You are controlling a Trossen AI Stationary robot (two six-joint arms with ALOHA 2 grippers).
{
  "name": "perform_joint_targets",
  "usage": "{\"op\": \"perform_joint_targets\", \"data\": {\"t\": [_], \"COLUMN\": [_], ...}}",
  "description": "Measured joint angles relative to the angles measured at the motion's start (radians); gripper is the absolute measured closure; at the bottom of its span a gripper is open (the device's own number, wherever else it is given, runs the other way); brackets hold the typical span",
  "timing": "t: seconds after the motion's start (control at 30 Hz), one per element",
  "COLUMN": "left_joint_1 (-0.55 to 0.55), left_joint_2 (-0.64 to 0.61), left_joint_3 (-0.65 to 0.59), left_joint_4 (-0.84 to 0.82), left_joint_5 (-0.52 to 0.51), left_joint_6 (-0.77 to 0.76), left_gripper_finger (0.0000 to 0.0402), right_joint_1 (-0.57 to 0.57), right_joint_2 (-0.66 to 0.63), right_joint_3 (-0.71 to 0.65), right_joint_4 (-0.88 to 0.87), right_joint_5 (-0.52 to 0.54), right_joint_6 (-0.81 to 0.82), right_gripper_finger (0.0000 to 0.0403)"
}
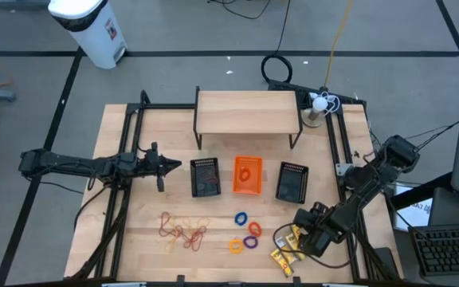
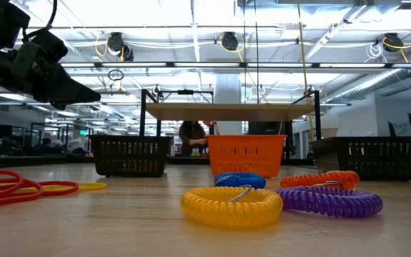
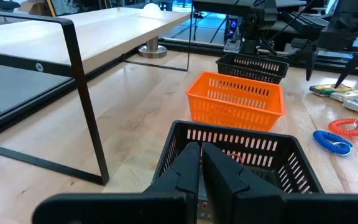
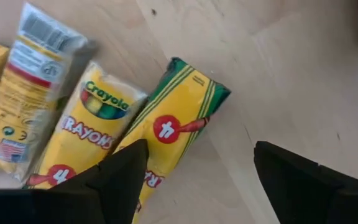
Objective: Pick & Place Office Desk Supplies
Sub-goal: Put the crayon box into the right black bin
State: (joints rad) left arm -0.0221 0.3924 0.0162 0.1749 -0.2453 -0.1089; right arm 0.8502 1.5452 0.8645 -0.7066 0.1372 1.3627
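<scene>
On the wooden table [image 1: 134,239], the crayon packs [image 4: 98,124] lie near the front right corner. The right gripper [image 4: 197,171] is held wide open and empty just above them. Grasping is judged in hand; descent and closure are required. The left gripper [image 3: 201,163] is closed, empty, near a black mesh tray [image 3: 291,155].

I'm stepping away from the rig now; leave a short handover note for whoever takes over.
Right gripper: open, low over the crayon packs at the table's front right, nothing held.
Left gripper: shut, empty, beside the left black tray.
Coil rings and rubber bands lie loose at the table front.
Done: something red lies in the orange tray.
Left: crayons, rings and bands.
</scene>
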Motion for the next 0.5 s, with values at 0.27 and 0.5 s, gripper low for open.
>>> {"op": "perform_joint_targets", "data": {"t": [0.27,0.5], "left_joint_1": [0.000,0.000], "left_joint_2": [0.000,0.000], "left_joint_3": [0.000,0.000], "left_joint_4": [0.000,0.000], "left_joint_5": [0.000,0.000], "left_joint_6": [0.000,0.001], "left_gripper_finger": [0.0382,0.0382], "right_joint_1": [0.001,0.003], "right_joint_2": [-0.025,-0.144], "right_joint_3": [-0.002,-0.006], "right_joint_4": [-0.131,-0.056], "right_joint_5": [-0.008,-0.015], "right_joint_6": [-0.066,-0.047], "right_gripper_finger": [0.0121,0.0122]}}
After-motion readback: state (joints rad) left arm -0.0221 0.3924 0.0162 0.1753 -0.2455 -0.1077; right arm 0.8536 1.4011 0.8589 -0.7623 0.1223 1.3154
